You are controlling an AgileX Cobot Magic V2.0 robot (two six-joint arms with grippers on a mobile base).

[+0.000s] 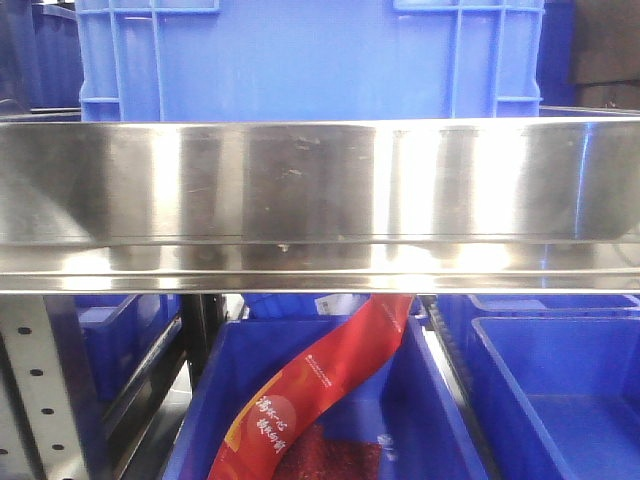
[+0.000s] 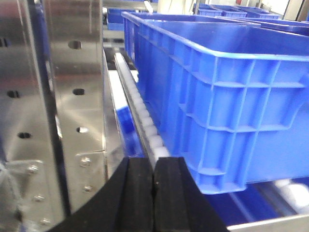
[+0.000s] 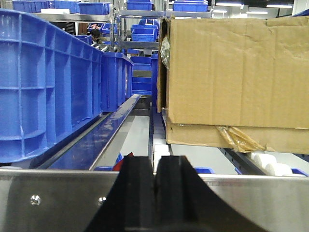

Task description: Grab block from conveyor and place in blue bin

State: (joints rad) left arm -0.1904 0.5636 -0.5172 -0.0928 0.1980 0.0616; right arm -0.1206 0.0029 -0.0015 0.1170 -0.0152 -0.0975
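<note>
Left gripper (image 2: 153, 193) beside blue bin (image 2: 227, 96)

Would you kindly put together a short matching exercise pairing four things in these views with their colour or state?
Things:
1. left gripper
2. cardboard box
3. red packet
4. steel rail

Descriptions:
A. brown, resting on white rollers
B. shiny, spanning the front view
C. black fingers closed together
D. lying in a lower blue bin

Pairs: 1-C, 2-A, 3-D, 4-B
</note>
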